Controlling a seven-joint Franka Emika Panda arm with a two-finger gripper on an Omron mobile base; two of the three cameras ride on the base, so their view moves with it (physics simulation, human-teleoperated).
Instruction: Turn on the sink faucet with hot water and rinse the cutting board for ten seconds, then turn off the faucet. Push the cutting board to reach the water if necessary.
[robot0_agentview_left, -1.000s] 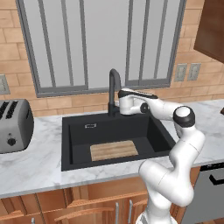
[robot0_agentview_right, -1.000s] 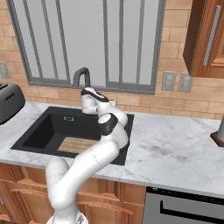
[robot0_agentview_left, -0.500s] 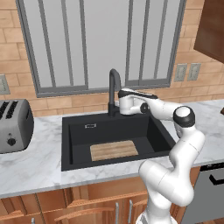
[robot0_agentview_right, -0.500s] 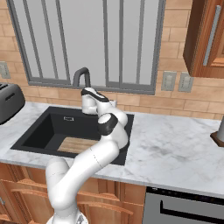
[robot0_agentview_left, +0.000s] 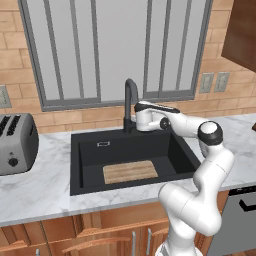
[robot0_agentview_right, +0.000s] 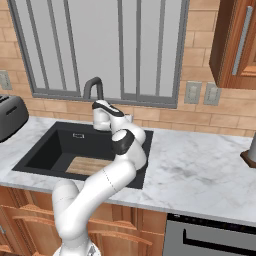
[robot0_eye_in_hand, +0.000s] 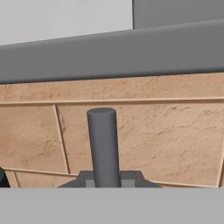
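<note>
White marble counter (robot0_agentview_left: 40, 187) runs under a brick wall and a grey-framed window (robot0_agentview_left: 110, 50), with wooden cabinets (robot0_agentview_left: 100, 230) below, and the black sink (robot0_agentview_left: 87, 150) is my landmark. One sink faucet (robot0_agentview_left: 130, 102) stands at the sink's back rim, its gooseneck arching up in front of the window. One cutting board (robot0_agentview_left: 130, 171) lies flat on the sink floor, toward the front and slightly right of the middle. One toaster (robot0_agentview_left: 15, 144) sits on the counter well left of the sink. Two wall outlets (robot0_agentview_left: 214, 82) are on the brick to the right of the sink, and one more is at the far left edge. My gripper (robot0_agentview_left: 137, 120) is at the sink's back rim, just right of the faucet base. In the hand view my fingertips (robot0_eye_in_hand: 127, 178) sit close on either side of the small grey lever handle (robot0_eye_in_hand: 103, 144), closed in on it, with brick behind
</note>
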